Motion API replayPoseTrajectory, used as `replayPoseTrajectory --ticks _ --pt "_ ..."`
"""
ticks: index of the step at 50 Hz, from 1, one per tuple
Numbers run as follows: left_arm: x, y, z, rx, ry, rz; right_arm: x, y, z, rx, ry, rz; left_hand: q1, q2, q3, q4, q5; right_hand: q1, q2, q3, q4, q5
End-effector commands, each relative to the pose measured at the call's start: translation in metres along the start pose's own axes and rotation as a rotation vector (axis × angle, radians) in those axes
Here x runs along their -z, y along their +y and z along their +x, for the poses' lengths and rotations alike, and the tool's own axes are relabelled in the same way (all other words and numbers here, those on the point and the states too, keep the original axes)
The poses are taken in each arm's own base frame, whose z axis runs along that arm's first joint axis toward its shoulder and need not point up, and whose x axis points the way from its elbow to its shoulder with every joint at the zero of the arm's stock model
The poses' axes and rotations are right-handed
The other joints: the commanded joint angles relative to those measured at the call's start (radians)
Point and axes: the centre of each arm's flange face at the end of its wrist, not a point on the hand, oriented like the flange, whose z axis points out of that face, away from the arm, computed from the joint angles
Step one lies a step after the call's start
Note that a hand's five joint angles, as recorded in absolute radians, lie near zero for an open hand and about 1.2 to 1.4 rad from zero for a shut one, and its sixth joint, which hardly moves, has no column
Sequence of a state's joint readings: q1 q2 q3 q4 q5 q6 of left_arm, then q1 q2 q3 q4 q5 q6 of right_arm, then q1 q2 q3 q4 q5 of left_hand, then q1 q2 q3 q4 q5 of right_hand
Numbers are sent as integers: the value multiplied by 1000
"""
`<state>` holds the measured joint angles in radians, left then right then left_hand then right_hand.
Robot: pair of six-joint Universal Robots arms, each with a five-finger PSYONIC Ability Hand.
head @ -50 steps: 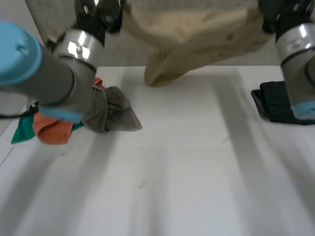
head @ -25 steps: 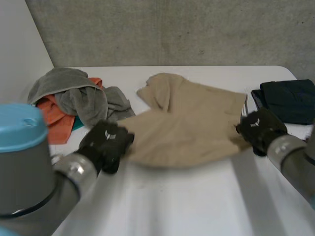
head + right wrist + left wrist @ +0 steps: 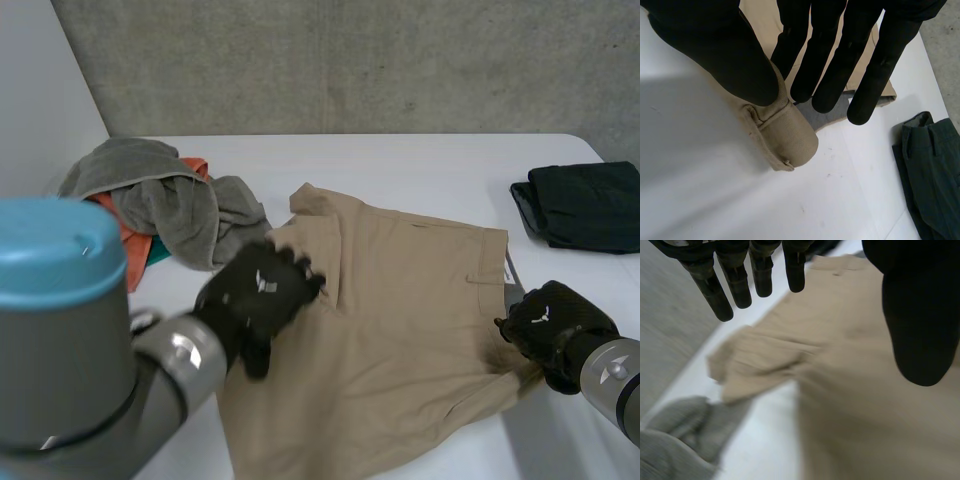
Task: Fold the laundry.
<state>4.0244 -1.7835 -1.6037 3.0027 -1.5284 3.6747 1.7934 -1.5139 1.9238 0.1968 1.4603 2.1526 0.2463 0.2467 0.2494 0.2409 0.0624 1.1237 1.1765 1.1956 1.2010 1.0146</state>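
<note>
L hand (image 3: 258, 295) released over tan shorts (image 3: 400, 300), R hand (image 3: 548, 325) pinching waistband edge (image 3: 785, 135)

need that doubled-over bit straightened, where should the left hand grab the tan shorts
Pinch the folded-over flap at the far corner of the tan shorts, beside the grey towel. Come from the robot's left: its edge lies on bare table there, probably easy to slip under. The left hand hovers open close by; the right hand pinches the waistband.
</note>
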Motion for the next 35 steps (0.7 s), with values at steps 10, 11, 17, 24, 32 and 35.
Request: replayPoseTrajectory --ticks 10,11,17,24,32,35 --pt "-177 36 -58 -177 -11 313 -4 -2 -10 -32 11 38 170 169 167 175 179 273 220 201 195 207" --pt "-189 42 -59 -180 17 337 -4 -1 -12 -32 7 36 170 169 167 175 179 273 220 201 195 207" --pt "-225 67 -60 -180 48 362 -12 3 -18 -32 -17 19 184 184 181 190 194 273 220 201 195 207" --pt "-236 84 -54 -155 84 314 -17 6 -16 -37 -3 14 650 649 646 655 659 273 220 201 195 207" --pt "-222 78 -69 -147 -68 236 -17 6 -15 -38 2 17 1150 1150 1147 1155 1159 273 220 201 195 207" --pt "-211 74 -73 -151 -101 225 -18 6 -15 -38 6 17 1150 1150 1147 1155 1159 273 220 201 195 207"
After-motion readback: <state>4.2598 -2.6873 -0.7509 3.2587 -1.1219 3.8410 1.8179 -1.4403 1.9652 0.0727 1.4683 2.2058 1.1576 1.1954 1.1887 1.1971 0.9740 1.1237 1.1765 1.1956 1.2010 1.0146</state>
